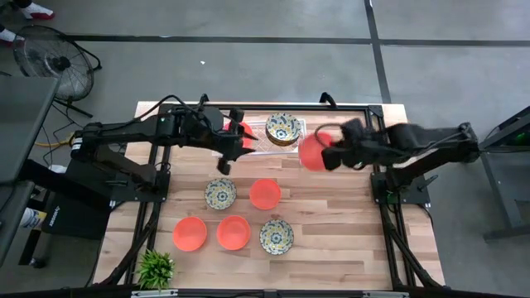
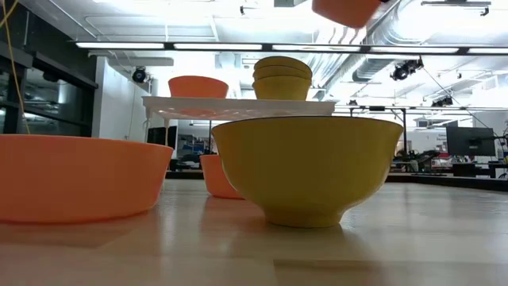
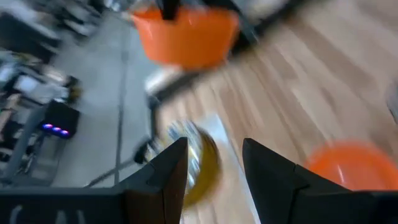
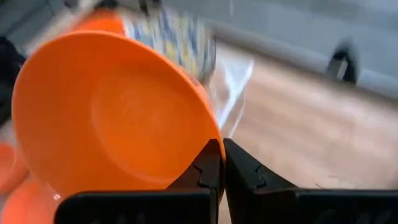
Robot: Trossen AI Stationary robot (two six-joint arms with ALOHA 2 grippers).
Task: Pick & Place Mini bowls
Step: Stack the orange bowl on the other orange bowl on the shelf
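Observation:
My right gripper is shut on a plain orange mini bowl, held high over the table just right of the white tray; the low view shows the bowl at the top. On the tray stand a stack of floral mini bowls and one orange bowl. My left gripper hovers open and empty above the tray's left part. Two floral bowls and three orange ones rest on the table. My right gripper pinches the orange bowl's rim between its two fingers, one on the inner wall and one on the outer. The fingers come from the table's right, slanting down. The bowl is lifted clear of table and tray and tilted, its hollow turned toward the wrist camera.
A small green plant stands at the table's near left corner. The loose bowls fill the table's near middle. Bare wood lies right of them. A fan stands on the floor beyond the far left.

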